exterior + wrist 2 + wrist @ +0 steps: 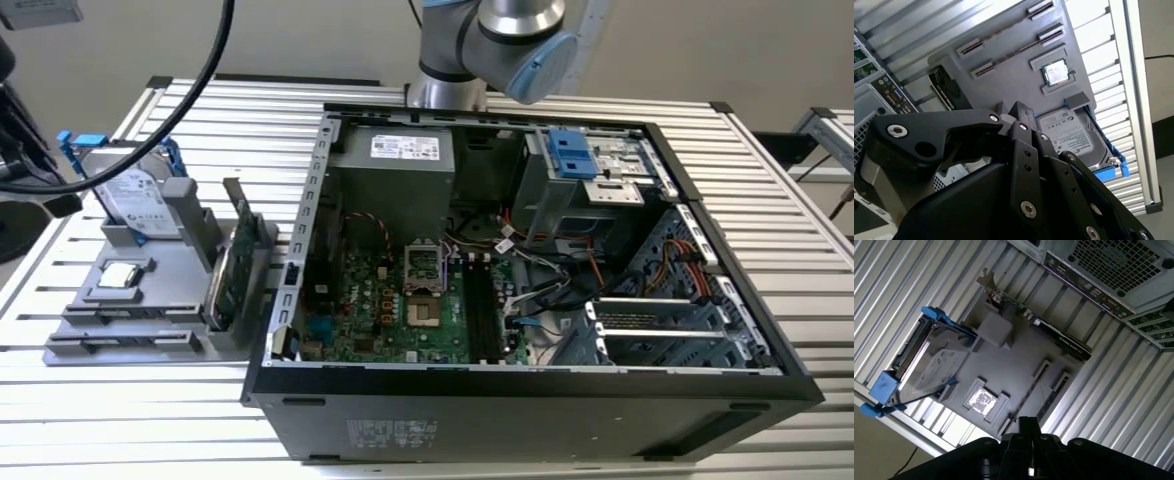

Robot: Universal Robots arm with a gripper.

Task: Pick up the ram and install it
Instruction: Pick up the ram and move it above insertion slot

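In both wrist views my gripper (1029, 426) (1020, 111) hangs high above the grey parts fixture (1019, 347) (1009, 75), fingers drawn together with nothing showing between them. Two long narrow holder slots (1004, 31) (1026, 395) run across the fixture (134, 290), and I cannot tell whether the ram sits in them. In the exterior view the open computer case (534, 390) lies on its side, with the motherboard's long dark memory slots (483, 310) near its middle. The arm's upper joints (514, 35) rise behind the case.
On the fixture stand a silver hard drive with blue rails (134, 195) (1074, 140) (929, 365), a processor chip (123, 275) (1056, 72) (981, 400) and an upright green expansion card (234, 275) (1054, 332). A black cable (200, 70) loops above the slatted table.
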